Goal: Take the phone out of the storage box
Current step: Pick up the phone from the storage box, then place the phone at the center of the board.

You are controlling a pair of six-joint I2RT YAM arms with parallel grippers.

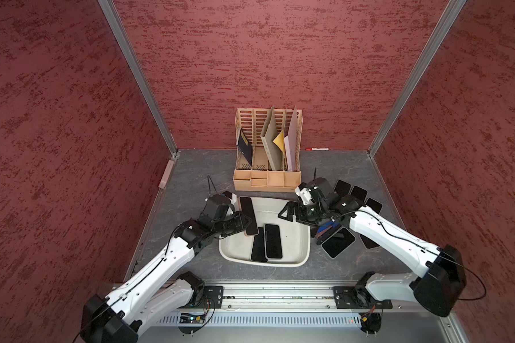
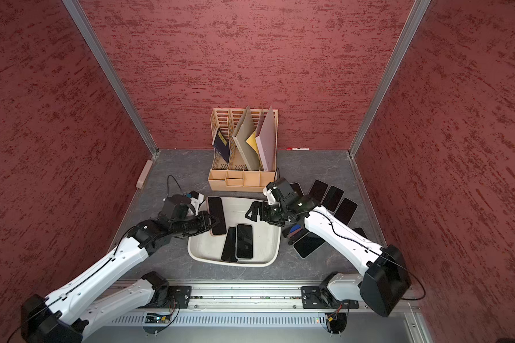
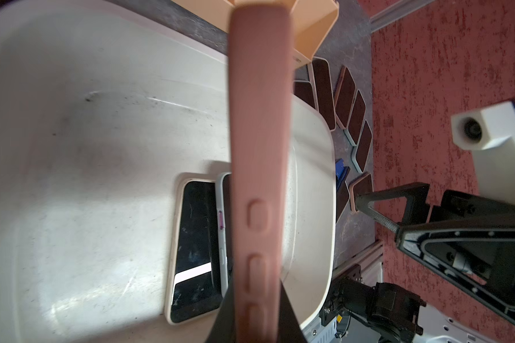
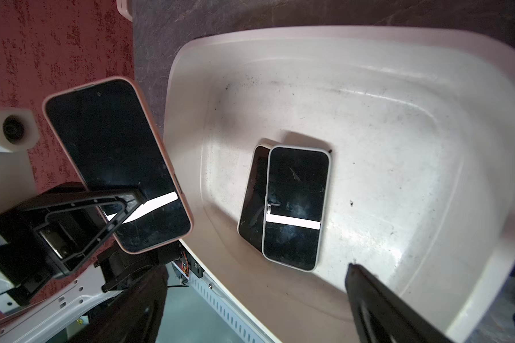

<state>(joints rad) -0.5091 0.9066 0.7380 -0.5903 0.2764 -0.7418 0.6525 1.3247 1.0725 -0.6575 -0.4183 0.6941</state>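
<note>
Above the storage box (image 1: 292, 243), the outstretched left tool (image 1: 249, 221) pinches a phone (image 1: 246, 208).

Got the storage box (image 1: 293, 239) mid-table (image 1: 191, 178) with the file rack (image 1: 267, 154) right behind it. Inside, spotting two phones (image 1: 272, 241) overlapped toward the near wall. Also got a third phone (image 1: 247, 212) over the box's left side, pinched in the left tool (image 1: 246, 223). Then a spread of phones (image 1: 338, 243) on the table just right of the box.
</note>
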